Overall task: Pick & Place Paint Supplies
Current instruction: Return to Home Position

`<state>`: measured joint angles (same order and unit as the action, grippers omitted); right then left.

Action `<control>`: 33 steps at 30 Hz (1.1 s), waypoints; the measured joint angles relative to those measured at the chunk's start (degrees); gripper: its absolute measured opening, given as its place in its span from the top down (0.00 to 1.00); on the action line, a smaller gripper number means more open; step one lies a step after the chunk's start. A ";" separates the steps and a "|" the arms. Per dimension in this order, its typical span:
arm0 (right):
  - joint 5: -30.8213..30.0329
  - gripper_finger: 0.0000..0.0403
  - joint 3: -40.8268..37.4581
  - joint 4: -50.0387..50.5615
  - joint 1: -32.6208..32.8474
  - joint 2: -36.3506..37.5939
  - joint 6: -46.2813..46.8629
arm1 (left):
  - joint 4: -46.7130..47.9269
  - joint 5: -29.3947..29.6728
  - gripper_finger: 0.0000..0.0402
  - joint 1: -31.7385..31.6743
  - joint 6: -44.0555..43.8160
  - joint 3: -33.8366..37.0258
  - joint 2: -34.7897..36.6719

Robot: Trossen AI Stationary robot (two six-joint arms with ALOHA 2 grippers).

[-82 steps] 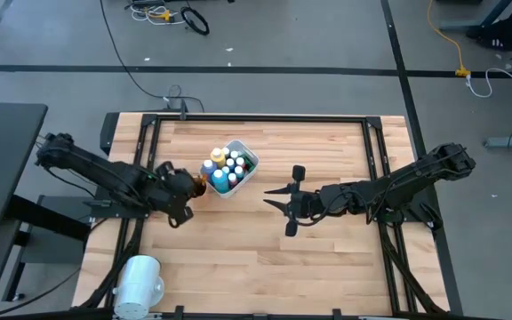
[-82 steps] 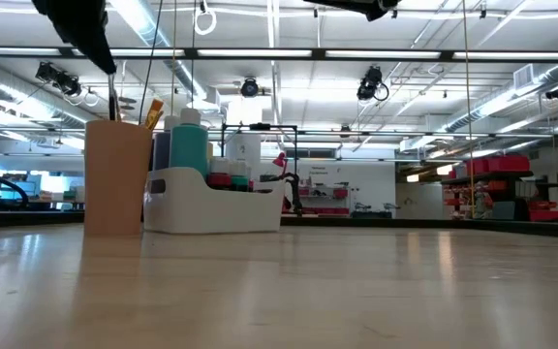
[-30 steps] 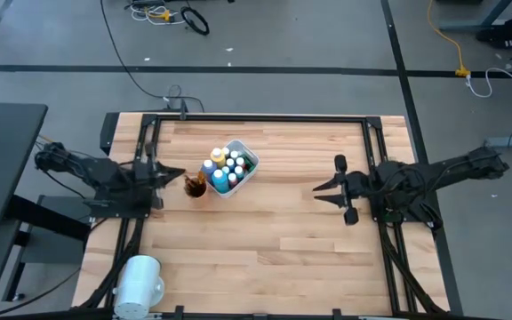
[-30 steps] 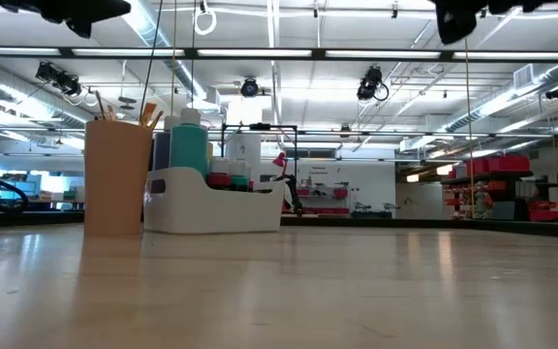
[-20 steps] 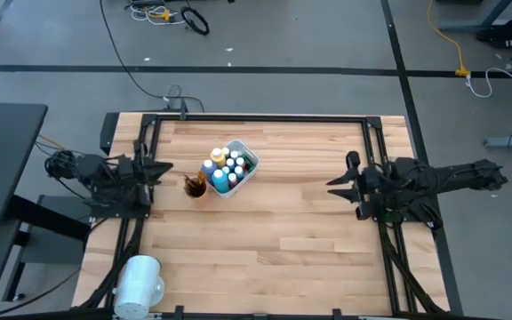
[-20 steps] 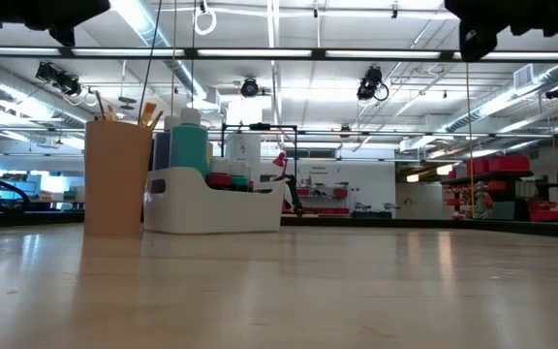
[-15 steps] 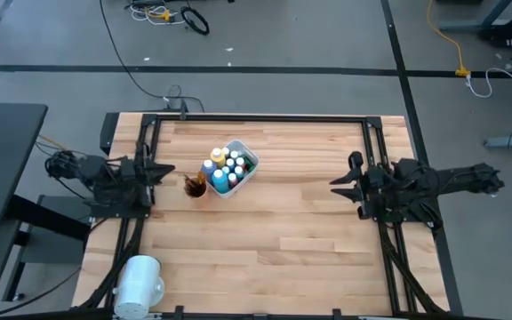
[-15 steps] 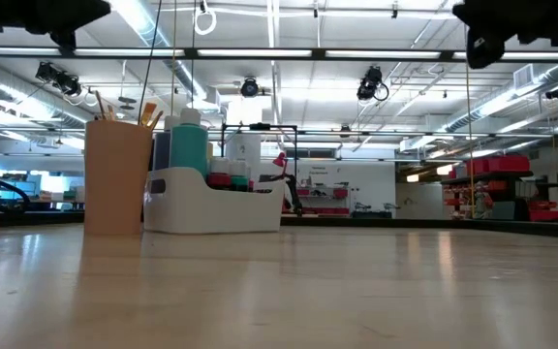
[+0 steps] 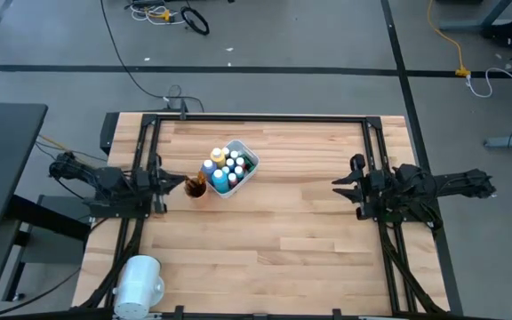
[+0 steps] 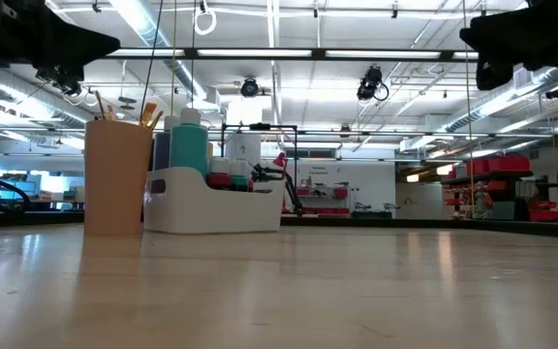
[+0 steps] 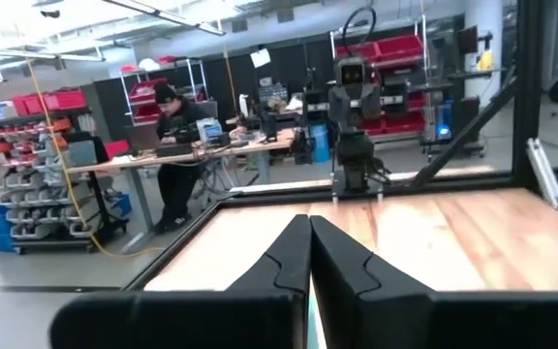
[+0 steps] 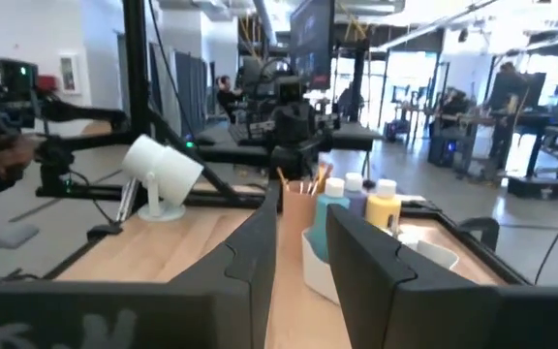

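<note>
A white tub holding several white-capped paint bottles stands on the table's far left part. A tan cup with thin brushes stands against the tub's left side. My left gripper is shut and empty, level, hanging above the table just left of the cup. My right gripper is open and empty near the table's right edge, pointing level toward the tub; its wrist view shows the cup and bottles far ahead.
A large white cylinder stands on the table's near left corner. A black frame runs around the wooden top. Bare wood lies between the tub and my right gripper. People sit at desks in the room beyond.
My right gripper has sunk slightly lower over the table, and my left has risen slightly. My right gripper has drawn back toward the table's right edge, keeping its gap. My left gripper has turned from pointing down to level and remains shut. The tub, bottles and cup have not moved.
</note>
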<state>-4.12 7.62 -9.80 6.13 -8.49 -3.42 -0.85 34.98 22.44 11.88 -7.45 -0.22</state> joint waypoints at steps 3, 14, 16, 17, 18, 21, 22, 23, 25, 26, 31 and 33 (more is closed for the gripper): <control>-0.01 0.76 -2.14 -1.13 -0.20 1.34 -0.01 | -0.19 -0.35 0.98 0.00 -1.31 0.41 0.01; -4.02 0.76 -6.71 -5.20 -0.42 2.53 1.10 | -6.61 -2.51 0.94 0.00 -2.95 6.92 -0.19; -4.02 0.76 -6.71 -4.92 -0.42 2.49 1.14 | -6.39 -3.04 0.95 0.00 -3.70 6.92 -0.21; -4.11 0.76 -6.71 -4.92 -0.42 2.49 0.95 | -6.44 -3.14 0.95 0.00 -3.74 6.92 -0.14; -4.09 0.76 -6.71 -4.86 -0.42 2.49 0.31 | -6.44 -3.14 0.96 0.00 -3.74 6.92 -0.10; -6.56 0.76 -6.71 -3.71 -0.42 2.49 -0.63 | -5.52 -2.82 0.97 0.00 -3.84 6.92 -0.12; -7.97 0.76 -6.71 -3.38 -0.42 2.49 0.09 | -5.56 -2.80 0.97 0.00 -4.22 6.92 -0.12; -9.20 0.76 -6.71 -2.77 -0.42 2.49 1.06 | -5.54 -2.80 0.97 0.00 -4.81 6.92 -0.12; -10.64 0.76 -6.71 -1.12 -0.42 2.47 1.74 | -5.52 -2.76 0.97 0.00 -5.68 6.92 -0.12; -10.94 0.76 -6.71 -0.35 -0.44 2.47 1.63 | -5.47 -2.70 0.97 0.00 -5.73 6.92 -0.12; -13.06 0.76 -6.71 4.66 -0.44 2.47 0.82 | -4.58 -2.69 0.95 0.00 -5.88 6.92 -0.14; -13.46 0.76 -6.71 5.31 -0.44 2.47 -0.97 | -4.60 -2.69 0.95 0.00 -5.90 6.92 -0.12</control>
<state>-17.58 0.91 -4.49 5.69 -6.02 -4.39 -5.45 32.29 22.44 5.98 -0.54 -0.34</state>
